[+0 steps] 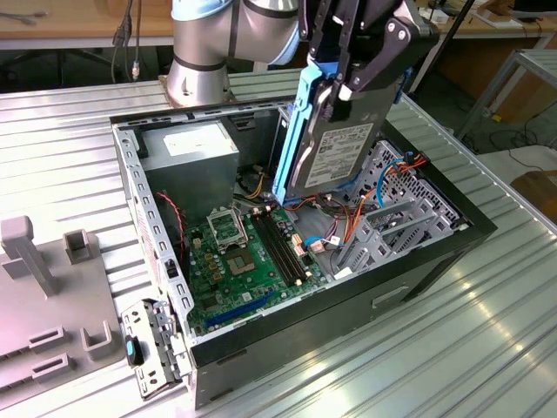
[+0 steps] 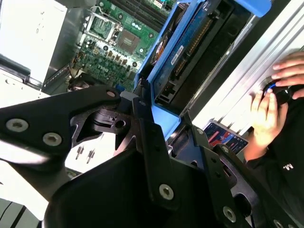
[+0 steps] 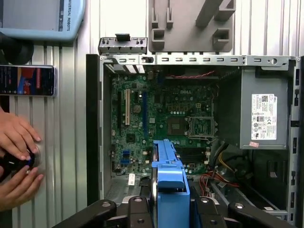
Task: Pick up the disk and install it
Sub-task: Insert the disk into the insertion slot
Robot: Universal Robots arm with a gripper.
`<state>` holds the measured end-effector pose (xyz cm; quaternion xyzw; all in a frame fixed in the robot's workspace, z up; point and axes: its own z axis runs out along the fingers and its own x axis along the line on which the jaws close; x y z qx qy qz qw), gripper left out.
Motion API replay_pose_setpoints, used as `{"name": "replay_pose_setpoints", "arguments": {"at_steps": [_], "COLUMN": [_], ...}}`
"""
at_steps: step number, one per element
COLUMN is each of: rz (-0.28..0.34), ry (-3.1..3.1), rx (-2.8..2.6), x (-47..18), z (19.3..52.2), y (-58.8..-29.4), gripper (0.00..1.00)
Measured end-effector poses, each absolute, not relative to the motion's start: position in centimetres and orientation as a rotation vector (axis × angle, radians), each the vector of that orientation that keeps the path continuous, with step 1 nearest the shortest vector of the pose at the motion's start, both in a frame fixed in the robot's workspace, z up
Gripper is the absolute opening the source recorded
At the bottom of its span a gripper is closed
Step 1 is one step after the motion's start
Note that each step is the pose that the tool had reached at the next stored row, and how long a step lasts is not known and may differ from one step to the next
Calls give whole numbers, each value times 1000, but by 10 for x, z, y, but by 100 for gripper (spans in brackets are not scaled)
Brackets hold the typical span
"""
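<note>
The disk [image 1: 338, 146] is being clasped by the gripper [image 1: 345, 80], long axis steeply tilted, lower end over the computer case [image 1: 348, 324].

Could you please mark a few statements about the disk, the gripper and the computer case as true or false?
1. The gripper holds the disk above the case. True.
2. The disk lies flat on the motherboard. False: it hangs steeply tilted in the jaws, above the case.
3. The power supply sits inside the case. True.
4. A panel covers the case. False: it is open, and the motherboard shows.
5. A person's hand is beside the case. True, in the first wrist view.
</note>
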<state>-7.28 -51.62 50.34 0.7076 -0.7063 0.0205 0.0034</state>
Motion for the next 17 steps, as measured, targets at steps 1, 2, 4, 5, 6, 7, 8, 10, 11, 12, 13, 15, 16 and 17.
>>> {"name": "replay_pose_setpoints", "arguments": {"at_steps": [1,2,4,5,6,7,8,10,11,12,13,15,16,17], "rz": [64,64,64,64,64,64,64,64,64,64,64,62,61,61], "ry": [-2214,-2214,-2214,-2214,-2214,-2215,-2214,-2214,-2214,-2214,-2214,-2213,-2213,-2213], "rx": [2218,2218,2218,2218,2218,2218,2218,2218,2218,2218,2218,2217,2217,2217], "x": [-71,-69,-62,-58,-50,-39,-34,-25,-23,-22,-21,-11,-7,-3], "z": [503,503,502,501,500,499,498,497,496,494,493,490,489,488], "y": [-516,-517,-517,-518,-518,-518,-518,-518,-519,-522,-524,-526,-526,-528], "gripper": [37,37,37,37,37,37,37,37,37,37,37,37,37,37]}}
